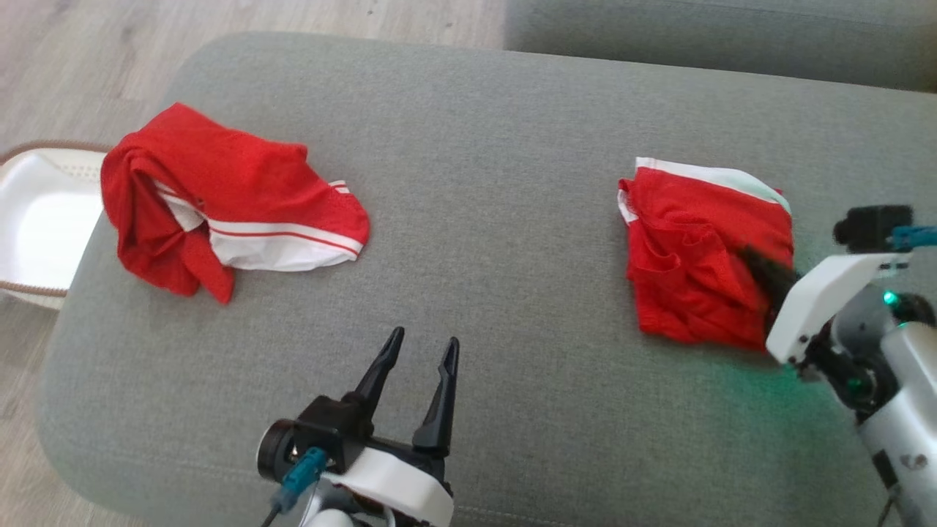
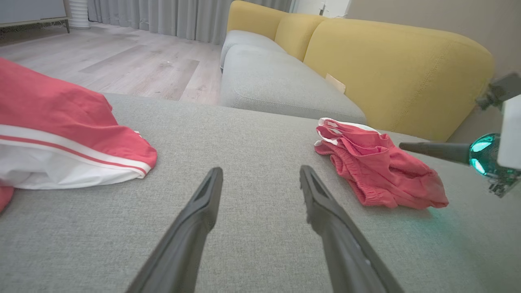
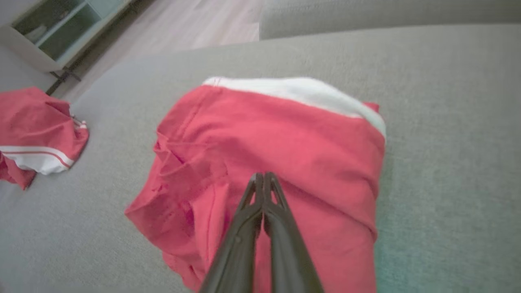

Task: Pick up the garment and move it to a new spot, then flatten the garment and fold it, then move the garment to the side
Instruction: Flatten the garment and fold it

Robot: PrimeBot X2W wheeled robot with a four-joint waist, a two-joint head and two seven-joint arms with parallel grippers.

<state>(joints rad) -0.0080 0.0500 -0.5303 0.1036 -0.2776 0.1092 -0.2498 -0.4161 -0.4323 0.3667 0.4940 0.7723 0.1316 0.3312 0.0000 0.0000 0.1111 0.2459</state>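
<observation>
Two red pieces on the grey cushion [image 1: 498,183]: the folded garment [image 1: 706,256] at 3 o'clock beneath our right pincer [image 3: 260,177], fingers together; the crumpled garment [image 1: 227,201] at 10 o'clock, we judge, not yet begun. Our left pincer [image 1: 426,338] stands apart at 6 o'clock.

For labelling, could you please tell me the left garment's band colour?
White band with a thin red stripe, clearest in head view.

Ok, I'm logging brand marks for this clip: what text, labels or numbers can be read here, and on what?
No text is readable.
On the yellow sofa, a pale tag: too small to read.
On the folded garment and the crumpled garment: white trim, no lettering visible.
</observation>
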